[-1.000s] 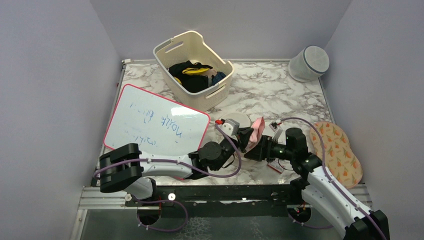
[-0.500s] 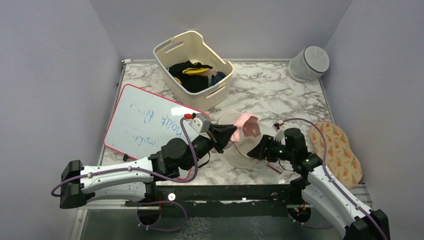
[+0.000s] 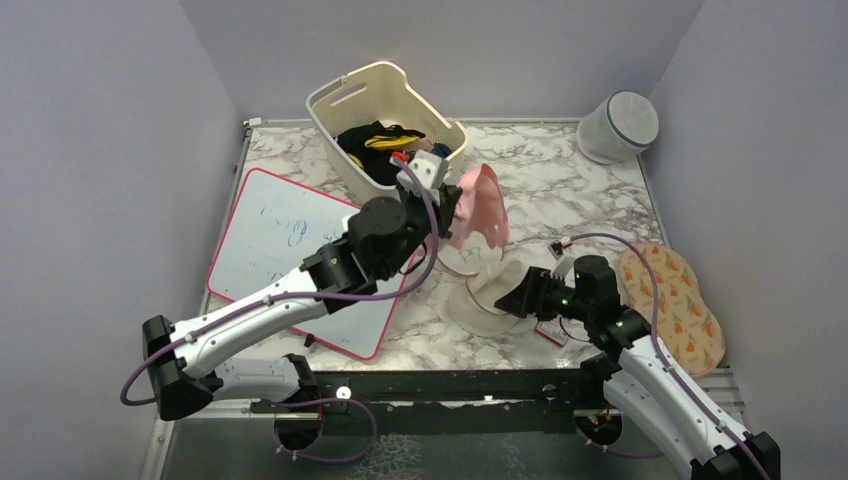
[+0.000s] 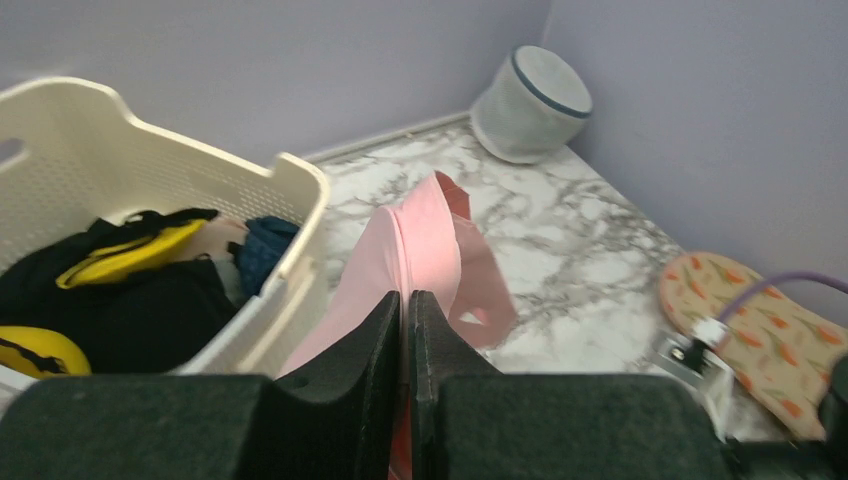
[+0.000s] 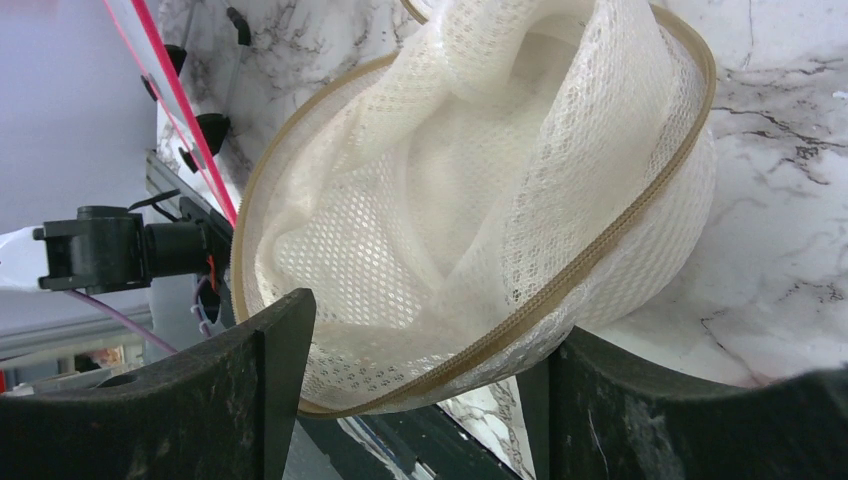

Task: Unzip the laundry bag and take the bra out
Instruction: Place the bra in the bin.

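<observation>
The laundry bag (image 3: 482,298) lies unzipped on the marble table, its cream mesh gaping in the right wrist view (image 5: 450,200). The pink bra (image 3: 478,205) is out of the bag and hangs in the air beside the basket. My left gripper (image 3: 447,205) is shut on the bra's edge (image 4: 430,230), the jaws pressed together on the fabric (image 4: 408,295). My right gripper (image 3: 522,296) is open at the bag's right side. Its fingers stand wide apart with the bag's zipped rim between them (image 5: 430,322).
A cream slotted basket (image 3: 340,95) with dark and yellow clothes stands at the back, just left of the bra. A whiteboard (image 3: 290,250) lies at the left. A white-grey cylinder (image 3: 618,126) sits in the far right corner. A patterned orange pad (image 3: 675,300) lies at the right edge.
My left arm has pulled the pink bra out of the bag and carried it up and back toward the basket. The bag has stayed by my right gripper and sagged open.
</observation>
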`<act>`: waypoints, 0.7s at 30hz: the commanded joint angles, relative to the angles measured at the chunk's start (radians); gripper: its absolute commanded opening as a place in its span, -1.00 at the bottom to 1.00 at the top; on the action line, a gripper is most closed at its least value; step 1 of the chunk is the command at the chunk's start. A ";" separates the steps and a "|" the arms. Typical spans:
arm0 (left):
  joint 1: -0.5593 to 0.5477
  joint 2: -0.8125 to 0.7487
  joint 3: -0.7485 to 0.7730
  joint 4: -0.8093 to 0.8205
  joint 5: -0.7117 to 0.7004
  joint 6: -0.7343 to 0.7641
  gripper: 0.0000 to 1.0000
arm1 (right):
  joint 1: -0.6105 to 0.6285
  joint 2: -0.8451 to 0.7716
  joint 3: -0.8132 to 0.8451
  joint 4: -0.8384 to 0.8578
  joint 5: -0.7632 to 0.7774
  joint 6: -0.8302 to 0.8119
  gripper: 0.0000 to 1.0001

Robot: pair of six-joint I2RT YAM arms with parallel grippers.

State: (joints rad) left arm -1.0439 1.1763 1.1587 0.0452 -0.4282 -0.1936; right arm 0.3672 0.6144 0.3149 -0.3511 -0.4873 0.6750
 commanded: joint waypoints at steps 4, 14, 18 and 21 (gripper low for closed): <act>0.197 0.167 0.333 -0.084 0.088 0.144 -1.00 | 0.001 -0.046 0.042 -0.050 -0.015 -0.013 0.40; 0.393 0.368 0.550 -0.125 -0.065 0.224 -1.00 | 0.001 -0.050 0.057 -0.027 -0.013 0.002 0.49; 0.445 0.463 0.553 -0.108 -0.063 0.268 -0.99 | 0.001 -0.041 0.068 -0.021 -0.009 -0.005 0.50; 0.458 0.546 0.602 -0.199 -0.116 0.291 0.07 | 0.000 -0.045 0.066 -0.015 -0.009 -0.003 0.51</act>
State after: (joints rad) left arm -0.6044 1.6268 1.6955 -0.0612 -0.4660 0.0441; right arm 0.3672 0.5777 0.3500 -0.3954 -0.4873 0.6758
